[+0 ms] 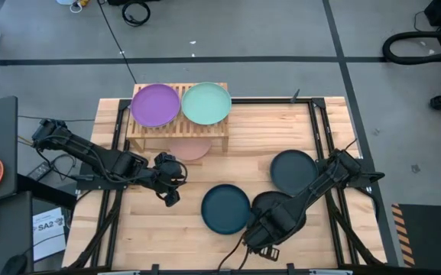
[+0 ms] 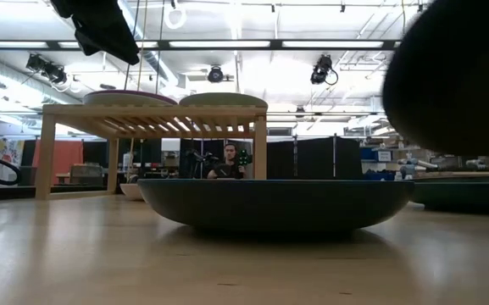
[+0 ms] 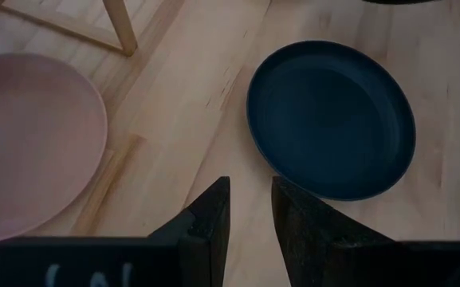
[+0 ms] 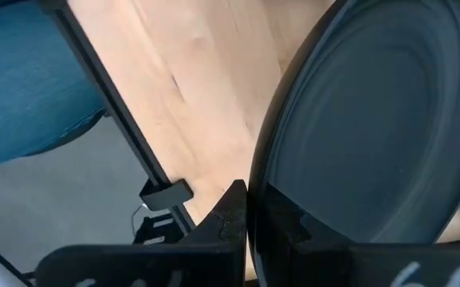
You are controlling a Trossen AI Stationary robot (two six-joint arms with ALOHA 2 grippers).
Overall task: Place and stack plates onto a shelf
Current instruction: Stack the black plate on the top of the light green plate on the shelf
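Right gripper clamped on the black plate's rim; shelf lies far off to its left and ahead.

From my left: the left gripper hovers empty, jaws a narrow gap apart, the pink plate just ahead of it under the shelf, the dark teal plate beside it. I count two plates on the slats, purple and mint green, one pink below, two dark ones on the worktop, a third held up in my right gripper: six visible. My right gripper has closed on the black plate; another dark plate sits just beyond. I judge the left arm nearer the shelf.
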